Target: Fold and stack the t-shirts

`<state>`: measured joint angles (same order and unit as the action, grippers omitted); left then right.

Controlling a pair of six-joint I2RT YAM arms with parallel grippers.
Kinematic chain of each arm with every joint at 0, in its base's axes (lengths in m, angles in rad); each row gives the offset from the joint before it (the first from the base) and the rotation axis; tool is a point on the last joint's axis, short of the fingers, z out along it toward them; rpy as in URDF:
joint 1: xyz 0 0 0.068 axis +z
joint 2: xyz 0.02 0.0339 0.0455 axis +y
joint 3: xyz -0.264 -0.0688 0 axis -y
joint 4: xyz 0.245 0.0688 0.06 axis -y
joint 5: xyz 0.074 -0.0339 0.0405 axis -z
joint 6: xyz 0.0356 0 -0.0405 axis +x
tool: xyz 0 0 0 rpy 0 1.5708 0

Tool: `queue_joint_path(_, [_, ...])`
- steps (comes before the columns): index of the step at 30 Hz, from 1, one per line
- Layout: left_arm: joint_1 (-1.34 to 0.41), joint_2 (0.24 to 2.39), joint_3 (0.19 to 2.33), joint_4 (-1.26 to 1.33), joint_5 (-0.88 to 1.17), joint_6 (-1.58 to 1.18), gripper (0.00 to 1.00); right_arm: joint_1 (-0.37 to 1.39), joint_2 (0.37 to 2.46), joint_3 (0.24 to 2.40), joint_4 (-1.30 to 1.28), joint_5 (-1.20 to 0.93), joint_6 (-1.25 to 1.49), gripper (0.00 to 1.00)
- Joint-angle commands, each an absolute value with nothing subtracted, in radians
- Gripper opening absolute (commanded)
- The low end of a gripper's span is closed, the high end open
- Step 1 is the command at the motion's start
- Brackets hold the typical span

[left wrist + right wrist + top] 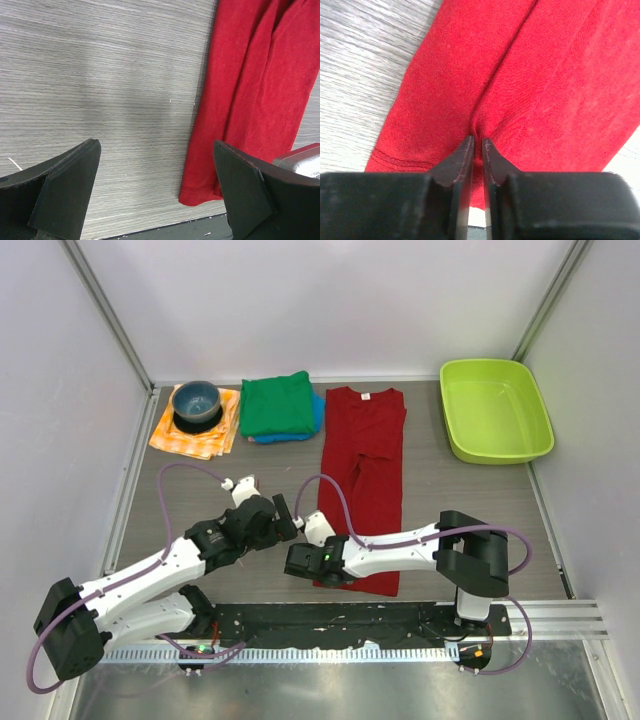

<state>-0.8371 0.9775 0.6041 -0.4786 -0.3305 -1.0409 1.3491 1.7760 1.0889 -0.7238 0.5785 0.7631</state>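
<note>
**Top and wrist views.** Three t-shirts, one bowl, one checked cloth, one tub and two grippers are on the table (pixel 440 500); all places are given from the lime tub (pixel 497 410).

- **T-shirts:** The red t-shirt (pixel 363 480) lies just left of the tub, apart from it, with its sides folded in to make a narrow strip. Its long axis runs far to near, with the collar at the far end, level with the tub, and the hem nearest the arm bases. The green t-shirt (pixel 277 403) lies folded further left of the tub, on top of the blue t-shirt (pixel 290 437), of which only an edge shows.
- **Other objects:** Farthest left of the tub, the bowl (pixel 196 400) stands on the orange checked cloth (pixel 190 437).
- **Grippers:** The right gripper (pixel 477 142) is well nearer than the tub and to its left, at the hem end of the red t-shirt. Its jaws are almost together and pinch a ridge of the red fabric. The left gripper (pixel 155 145) is further left still and holds nothing, with its jaws spread wide above bare table beside the hem corner.
</note>
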Motion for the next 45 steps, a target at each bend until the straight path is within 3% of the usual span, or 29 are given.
queue_joint_path(1, [-0.834, 0.974, 0.615, -0.448, -0.342, -1.040, 1.00, 1.356, 1.772, 1.086, -0.730, 0.600, 0.788, 0.13])
queue_joint_path(3, [-0.834, 0.980, 0.615, -0.449, -0.341, -1.039, 1.00, 1.356, 1.773, 1.088, -0.733, 0.604, 0.790, 0.01])
queue_joint_path(10, [-0.833, 0.994, 0.617, -0.440, -0.337, -1.042, 1.00, 1.356, 1.737, 1.080, -0.767, 0.656, 0.827, 0.01])
queue_joint_path(21, [-0.833, 1.012, 0.624, -0.431, -0.333, -1.043, 1.00, 1.379, 1.481, 0.911, -0.836, 0.651, 0.976, 0.01])
queue_joint_path(22, [-0.834, 1.014, 0.626, -0.431, -0.333, -1.042, 1.00, 1.390, 1.473, 0.899, -0.831, 0.632, 0.992, 0.07])
queue_joint_path(23, [-0.834, 1.020, 0.627, -0.431, -0.331, -1.042, 1.00, 1.394, 1.465, 0.888, -0.830, 0.624, 0.999, 0.20])
queue_joint_path(24, [-0.834, 1.023, 0.629, -0.423, -0.328, -1.045, 1.00, 1.400, 1.462, 0.871, -0.831, 0.620, 1.006, 0.44])
queue_joint_path(26, [-0.833, 1.037, 0.630, -0.419, -0.316, -1.046, 1.00, 1.414, 1.456, 0.862, -0.837, 0.621, 1.019, 0.43])
queue_joint_path(30, [-0.833, 1.068, 0.638, -0.400, -0.285, -1.046, 1.00, 1.416, 1.445, 0.912, -0.919, 0.707, 1.057, 0.79])
queue_joint_path(33, [-0.833, 1.091, 0.653, -0.388, -0.264, -1.039, 1.00, 1.417, 1.413, 0.949, -0.934, 0.784, 1.051, 0.92])
queue_joint_path(40, [-0.871, 1.184, 0.687, -0.350, -0.118, -1.035, 1.00, 1.382, 1.255, 0.824, -0.931, 0.812, 1.201, 0.99])
queue_joint_path(45, [-0.943, 1.223, 0.614, -0.197, 0.033, -1.115, 1.00, 1.381, 0.980, 0.599, -0.801, 0.761, 1.318, 0.99])
